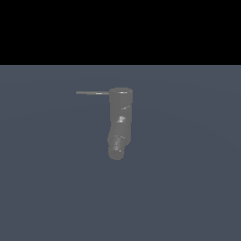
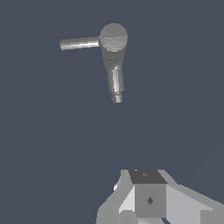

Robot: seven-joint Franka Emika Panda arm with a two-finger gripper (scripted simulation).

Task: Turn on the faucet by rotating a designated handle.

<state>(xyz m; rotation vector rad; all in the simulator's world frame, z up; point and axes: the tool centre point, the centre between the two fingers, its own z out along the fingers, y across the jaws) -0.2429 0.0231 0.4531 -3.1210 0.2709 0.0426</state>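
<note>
The end effector (image 2: 151,205) shows only in the wrist view, as a pale blocky shape at the picture's edge; its fingertips lie out of frame, so I cannot tell whether they are apart or together. It holds nothing that can be seen and hangs well apart from the faucet (image 2: 113,57), apparently high above it, which reads as a start pose before any approach. The exterior view shows no arm at all. There the faucet (image 1: 120,122) stands alone in the middle of the plain blue-gray worktop (image 1: 188,188), its chunky bent body ending in a rounded spout on the near side. The handle (image 1: 92,93) is a thin straight rod jutting from the flat round top toward the exterior view's left, level and free of contact; the wrist view also shows it (image 2: 78,43) clear on all sides. Nothing else is visible near it, so no obstacle appears to block a path to the rod
</note>
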